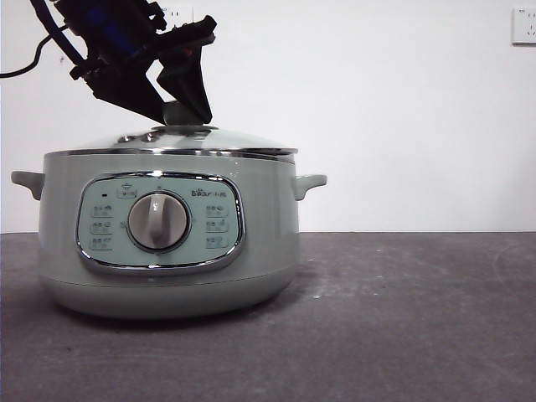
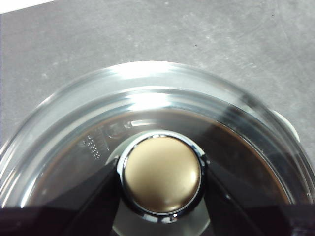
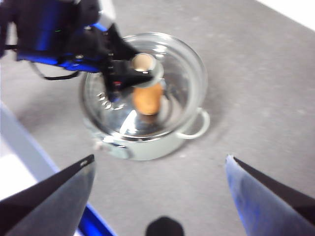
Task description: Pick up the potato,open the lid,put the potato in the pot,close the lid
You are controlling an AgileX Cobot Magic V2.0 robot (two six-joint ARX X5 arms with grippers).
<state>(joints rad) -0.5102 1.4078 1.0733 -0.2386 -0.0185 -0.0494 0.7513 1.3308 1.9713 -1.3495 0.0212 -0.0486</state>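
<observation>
The pale green pot [image 1: 167, 251] stands on the dark table at the left. The glass lid [image 1: 218, 139] sits on its rim. My left gripper [image 1: 182, 117] comes down from the upper left, its jaws closed on either side of the lid's knob [image 1: 178, 111]. In the left wrist view the jaws press both sides of the knob [image 2: 161, 172] above the glass lid [image 2: 147, 93]. The right wrist view looks down from high up: the orange-brown potato [image 3: 147, 101] lies inside the pot [image 3: 162, 147] under the lid [image 3: 182, 64]. My right gripper [image 3: 160, 160] is open and empty, far above.
The pot's side handles [image 1: 310, 182] stick out left and right. The dark grey table [image 1: 419, 318] stretches to the right of the pot. A white wall with a socket [image 1: 523, 25] stands behind.
</observation>
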